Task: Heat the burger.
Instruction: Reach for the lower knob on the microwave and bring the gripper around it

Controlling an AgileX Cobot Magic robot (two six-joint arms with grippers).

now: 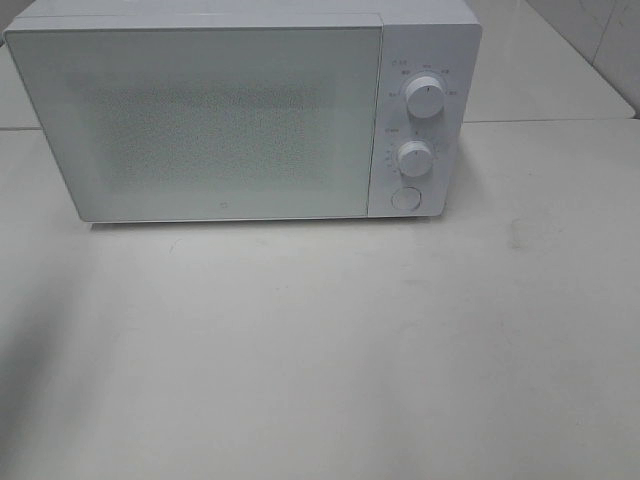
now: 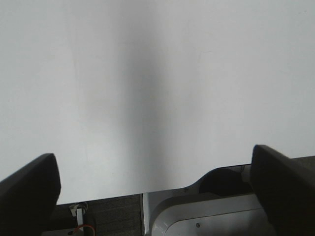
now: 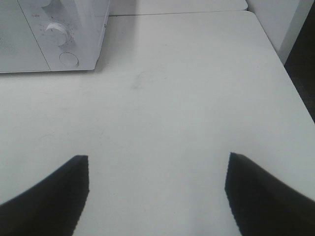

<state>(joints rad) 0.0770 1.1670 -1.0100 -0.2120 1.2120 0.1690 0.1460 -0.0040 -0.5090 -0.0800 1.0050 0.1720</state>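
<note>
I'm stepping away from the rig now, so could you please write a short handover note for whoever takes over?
Left gripper: open, empty.
Right gripper: open, empty, above the table.
Burger: not in sight in any view. The microwave door is shut; whether the burger is inside cannot be told.
Done: unclear. Left: probably locate the burger, then heat it.

Shut and solid: a white microwave (image 1: 220, 120) stands along the far edge of the table (image 1: 320, 350), its closed door (image 1: 200, 125) barring any reach inside. The table lies open from the microwave's front to the near edge and across to the right edge, with a narrower free strip at the microwave's right side.
</note>
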